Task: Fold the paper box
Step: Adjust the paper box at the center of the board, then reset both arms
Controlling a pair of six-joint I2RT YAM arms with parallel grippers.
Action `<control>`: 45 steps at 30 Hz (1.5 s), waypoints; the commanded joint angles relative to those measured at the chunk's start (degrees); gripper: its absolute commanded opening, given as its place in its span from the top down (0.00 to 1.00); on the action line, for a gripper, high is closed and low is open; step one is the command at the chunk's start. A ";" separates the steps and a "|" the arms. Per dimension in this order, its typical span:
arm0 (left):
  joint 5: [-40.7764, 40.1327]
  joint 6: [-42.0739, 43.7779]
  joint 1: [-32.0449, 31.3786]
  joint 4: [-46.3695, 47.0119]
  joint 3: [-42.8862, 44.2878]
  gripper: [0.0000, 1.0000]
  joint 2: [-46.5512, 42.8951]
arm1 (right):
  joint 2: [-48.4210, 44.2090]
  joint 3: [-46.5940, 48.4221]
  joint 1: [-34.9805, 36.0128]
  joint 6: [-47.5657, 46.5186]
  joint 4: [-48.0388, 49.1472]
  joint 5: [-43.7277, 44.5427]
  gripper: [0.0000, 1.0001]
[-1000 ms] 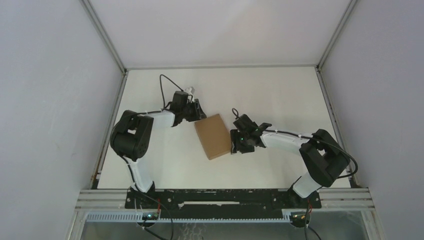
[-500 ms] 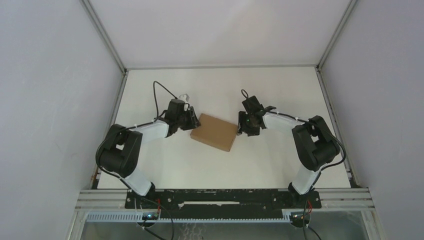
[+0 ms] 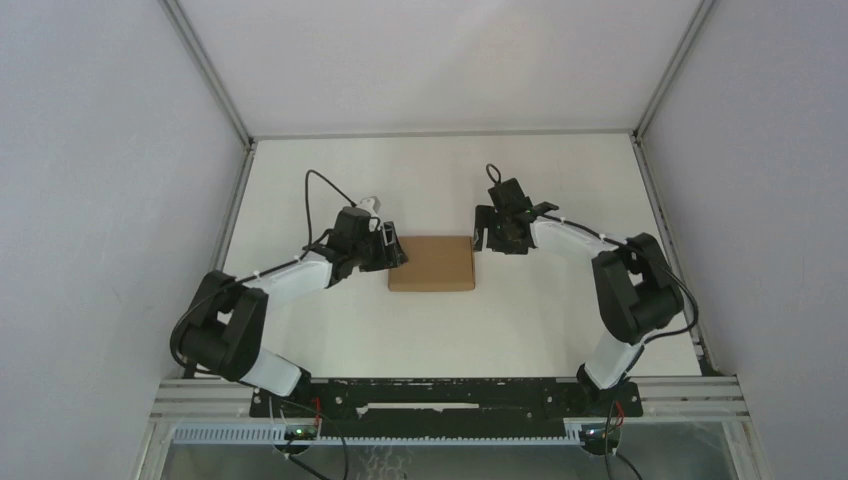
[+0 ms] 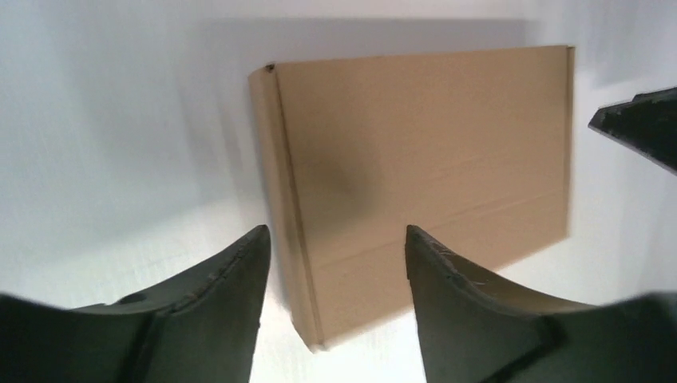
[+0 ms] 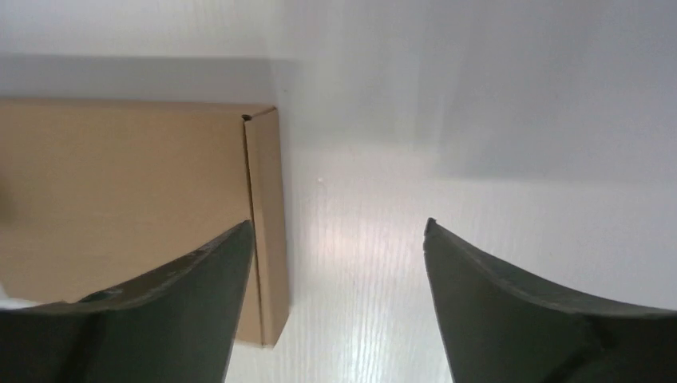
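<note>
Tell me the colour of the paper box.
Plain brown cardboard, no print. The paper box shows best in the left wrist view.

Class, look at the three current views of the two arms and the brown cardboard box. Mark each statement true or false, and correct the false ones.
1. The paper box lies closed and flat on the table. True.
2. The left gripper is clamped on the box. False: its jaws stand open, pinching nothing.
3. Seen from above, the box sits between the two grippers. True.
4. The right gripper is shut. False: its jaws stand open, one side over the box's end, the other over bare table.
5. A second box is stacked on the first. False: only one box is there.
</note>
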 commanded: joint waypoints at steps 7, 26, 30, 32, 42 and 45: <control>-7.10 4.50 0.36 -13.63 5.27 0.00 -21.15 | -30.04 -7.81 4.25 -2.05 -2.29 5.44 0.00; -20.11 -4.67 -0.28 -28.20 -12.59 0.00 -76.96 | -63.71 -24.26 20.10 -5.24 -0.95 5.66 0.00; -27.17 -4.01 -0.28 -28.11 -12.45 0.00 -73.87 | -62.06 -24.65 16.90 -6.98 3.30 4.64 0.00; -31.03 -4.48 -0.20 -28.19 -12.38 0.00 -72.09 | -61.20 -24.70 11.19 -6.83 5.32 2.01 0.00; -33.36 -1.71 6.74 -12.45 -19.00 0.00 -63.73 | -61.42 -28.43 -21.15 -9.46 13.87 -15.48 0.00; -32.85 -0.59 7.62 -9.43 -19.62 0.00 -59.41 | -61.52 -28.34 -29.88 -7.64 13.32 -23.69 0.00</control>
